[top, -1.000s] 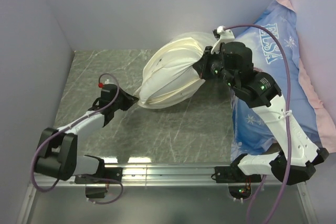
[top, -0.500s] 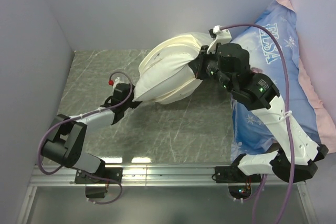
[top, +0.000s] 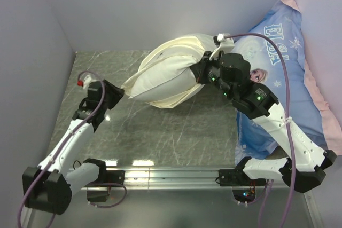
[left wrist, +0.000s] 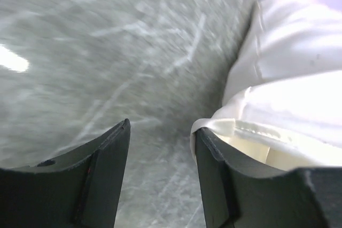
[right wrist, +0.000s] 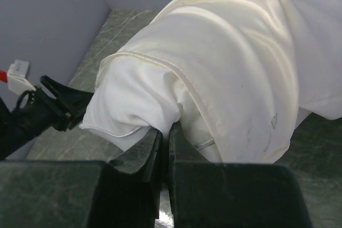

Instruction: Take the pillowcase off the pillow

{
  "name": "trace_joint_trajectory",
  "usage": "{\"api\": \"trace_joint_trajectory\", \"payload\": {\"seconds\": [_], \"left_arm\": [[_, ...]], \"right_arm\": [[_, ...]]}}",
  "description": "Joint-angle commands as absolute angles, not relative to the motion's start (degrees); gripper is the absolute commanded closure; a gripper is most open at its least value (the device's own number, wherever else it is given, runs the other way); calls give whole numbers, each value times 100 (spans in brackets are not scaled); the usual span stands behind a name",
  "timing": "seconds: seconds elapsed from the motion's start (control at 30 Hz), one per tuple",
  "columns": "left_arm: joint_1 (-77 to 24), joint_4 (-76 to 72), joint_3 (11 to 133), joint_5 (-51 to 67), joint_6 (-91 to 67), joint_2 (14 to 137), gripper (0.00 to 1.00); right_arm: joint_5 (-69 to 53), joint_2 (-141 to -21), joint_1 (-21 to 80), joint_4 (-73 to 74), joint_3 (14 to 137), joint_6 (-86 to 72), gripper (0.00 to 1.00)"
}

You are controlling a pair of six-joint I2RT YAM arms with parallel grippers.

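Note:
The pillow [top: 140, 85] is bright white and its left end sticks out of the cream pillowcase [top: 176, 60]. The bundle hangs tilted above the table. My right gripper [top: 201, 73] holds its right end, shut on the pillowcase [right wrist: 235, 62]. In the right wrist view the jaws [right wrist: 165, 132] pinch fabric where cream meets the white pillow [right wrist: 133, 100]. My left gripper [top: 115, 93] is open, just left of the pillow's corner. In the left wrist view that gripper [left wrist: 160, 132] has only table between its fingers. The pillow's corner [left wrist: 214, 125] lies over the tip of the right finger [left wrist: 214, 174].
A blue Elsa-printed pillow [top: 278, 52] with a pink edge leans against the right wall, behind my right arm. Grey walls close the left and the back. The tabletop [top: 160, 132] is grey marble-patterned, with a metal rail [top: 171, 174] along its near edge.
My left gripper was shut on the pillow's left corner; it has opened, let go and drawn back to the left. The bundle has shifted left, with more white pillow showing.

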State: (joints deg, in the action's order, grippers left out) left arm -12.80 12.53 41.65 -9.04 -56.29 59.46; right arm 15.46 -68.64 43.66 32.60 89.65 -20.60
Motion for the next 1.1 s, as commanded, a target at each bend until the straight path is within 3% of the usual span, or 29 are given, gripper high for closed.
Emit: {"api": "trace_joint_trajectory", "payload": {"seconds": [0.0,0.33,0.57,0.73,0.77,0.9,0.97,1.07], "left_arm": [[-749,2399,4430,-749,-5309,5390,43],[-633,3138,4720,762,-5554,4430,42],[-633,2418,4237,1757,-6615,3639,40],[-966,1348,3429,1749,-7864,3182,34],[-1054,1293,3367,1584,-8101,3164,26],[-1721,1117,3419,942,-8226,3313,17],[-1836,976,3428,835,-8340,3436,1],[-1968,941,3428,633,-8498,3550,1]], "right_arm": [[1521,-6671,4386,2225,8702,-2311,100],[1231,-7084,4614,1688,8279,-2557,100],[1353,-7330,4851,1539,8288,-2558,100],[1791,-7523,5421,1301,8226,-2523,100],[1845,-7637,5501,1275,8253,-2514,100],[2074,-7796,5756,1187,8210,-2443,100],[2109,-7848,5827,1090,8139,-2443,100],[2162,-7962,5915,1090,8165,-2400,100]]}}
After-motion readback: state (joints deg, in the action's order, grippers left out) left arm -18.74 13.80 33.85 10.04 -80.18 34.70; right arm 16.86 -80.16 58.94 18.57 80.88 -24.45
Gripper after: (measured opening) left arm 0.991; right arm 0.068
